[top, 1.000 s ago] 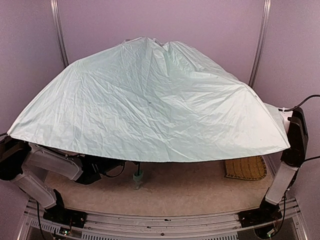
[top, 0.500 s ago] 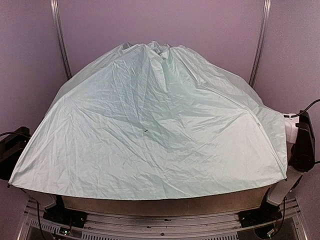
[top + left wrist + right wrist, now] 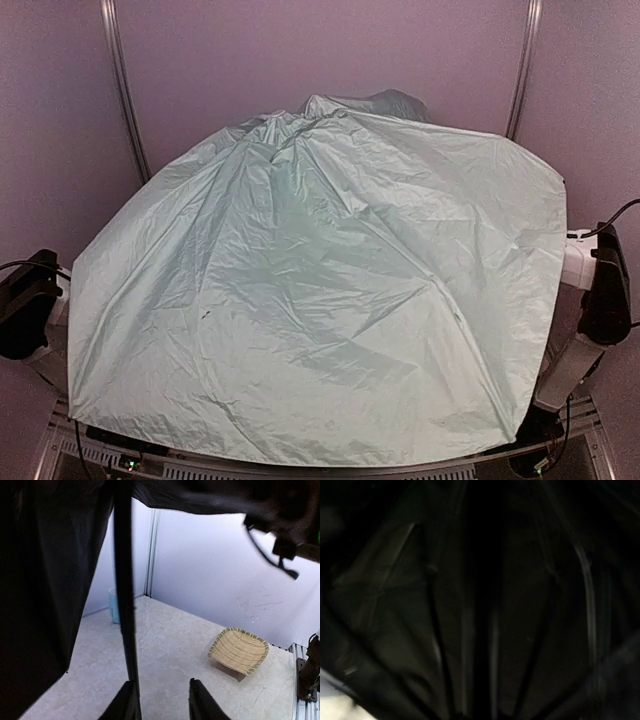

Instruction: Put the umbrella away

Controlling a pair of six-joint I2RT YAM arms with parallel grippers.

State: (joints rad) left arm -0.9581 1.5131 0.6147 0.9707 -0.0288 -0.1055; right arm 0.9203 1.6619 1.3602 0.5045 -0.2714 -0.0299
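Mint-blue fabric fills your overhead view: the umbrella (image 3: 320, 300) is open, its crumpled canopy draped over nearly the whole table, the near hem hanging down to the front rail. You can see only the outer parts of the left arm (image 3: 25, 300) and the right arm (image 3: 600, 290) poking out at either side; everything else is under the cloth.

From the left wrist you're looking beneath the canopy, with the black lining (image 3: 30, 605) hanging on the left and the pale stone-look table (image 3: 170, 650) lit beyond it. The woven straw mat (image 3: 239, 650) lies toward the far right, well apart from the pale blue mug (image 3: 114, 605), which stands at the back wall, half hidden behind the thin black shaft (image 3: 124, 580).

That shaft runs top to bottom, ending right by one finger of your left gripper (image 3: 162, 705). Its fingers (image 3: 200, 705) stand spread, bare table showing between them; contact with the shaft is unclear.

Your right wrist view is dark lining and ribs (image 3: 585, 595) only; the right gripper's fingers can't be made out.
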